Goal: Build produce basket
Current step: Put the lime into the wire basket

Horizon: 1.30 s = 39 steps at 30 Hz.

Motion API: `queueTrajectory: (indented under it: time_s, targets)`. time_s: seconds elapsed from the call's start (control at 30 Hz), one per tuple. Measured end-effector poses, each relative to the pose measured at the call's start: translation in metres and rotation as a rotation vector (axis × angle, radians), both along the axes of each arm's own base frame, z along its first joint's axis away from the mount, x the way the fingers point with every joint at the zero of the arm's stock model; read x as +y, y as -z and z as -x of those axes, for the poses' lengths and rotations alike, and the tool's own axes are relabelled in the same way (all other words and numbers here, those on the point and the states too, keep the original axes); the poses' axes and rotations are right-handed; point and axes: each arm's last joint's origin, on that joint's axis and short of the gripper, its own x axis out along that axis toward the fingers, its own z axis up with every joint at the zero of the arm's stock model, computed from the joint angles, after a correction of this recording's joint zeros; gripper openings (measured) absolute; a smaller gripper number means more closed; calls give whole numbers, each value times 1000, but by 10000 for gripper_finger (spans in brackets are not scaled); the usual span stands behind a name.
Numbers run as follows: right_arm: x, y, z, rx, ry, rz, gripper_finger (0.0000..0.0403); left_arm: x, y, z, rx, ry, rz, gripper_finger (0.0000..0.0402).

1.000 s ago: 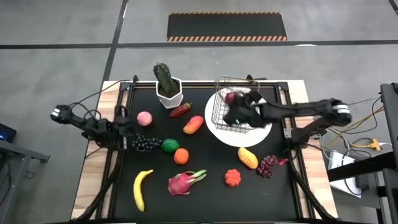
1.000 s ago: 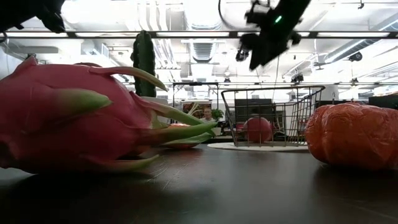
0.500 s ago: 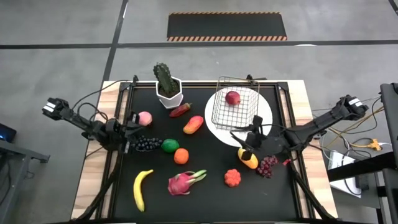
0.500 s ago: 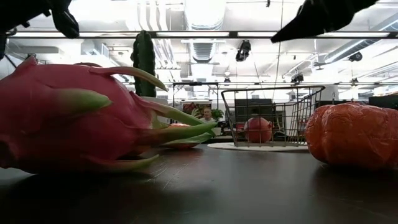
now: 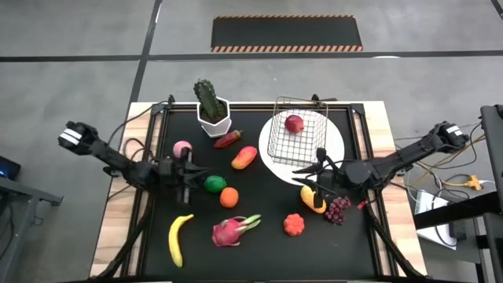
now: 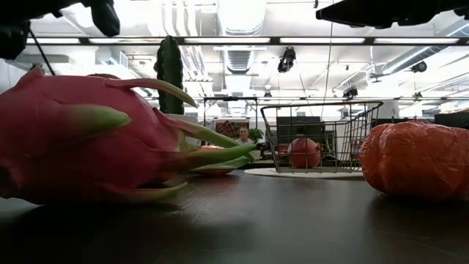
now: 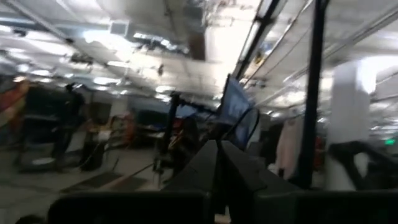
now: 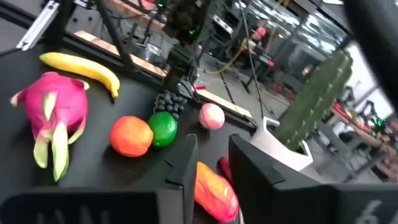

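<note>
Just under the right gripper's parted fingers, the mango, ungrasped, beside the grapes.

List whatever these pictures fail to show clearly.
- Purple grapes, high view: mostly covered by the left gripper; grip unclear.
- Mango, high view: partly under the right gripper; contact unclear.
- Left wrist view: blurred, aimed at the room, no table visible.
- Low view: dragon fruit blocks the produce behind it.

The right tool left the basket for the mango.
</note>
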Motion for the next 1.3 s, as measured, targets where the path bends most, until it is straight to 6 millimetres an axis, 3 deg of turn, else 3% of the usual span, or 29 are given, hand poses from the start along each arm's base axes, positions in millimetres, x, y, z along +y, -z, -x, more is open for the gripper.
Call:
queueTrajectory:
  time_s: [0.23, 0.37, 0.57, 0.73, 1.0, 1.3]
  targets:
    - [-14, 0, -2, 6, 16, 7, 28, -5, 1, -26, 105, -163, 38, 3]
    - [-23, -6, -2, -20, 58, 0, 10, -4, 5, -34, 257, -213, -102, 3]
    - [-48, -23, -7, -73, 179, -14, 9, 18, -4, -35, 446, -262, -204, 3]
    - [-67, -31, -11, -87, 264, -17, 9, 35, -6, -29, 573, -206, -115, 3]
    - [-65, -39, -5, -94, 258, -87, 8, 36, -1, -38, 557, -192, -35, 3]
    - [-50, -21, 7, 109, 220, -231, 8, 30, 11, -70, 641, -175, 40, 3]
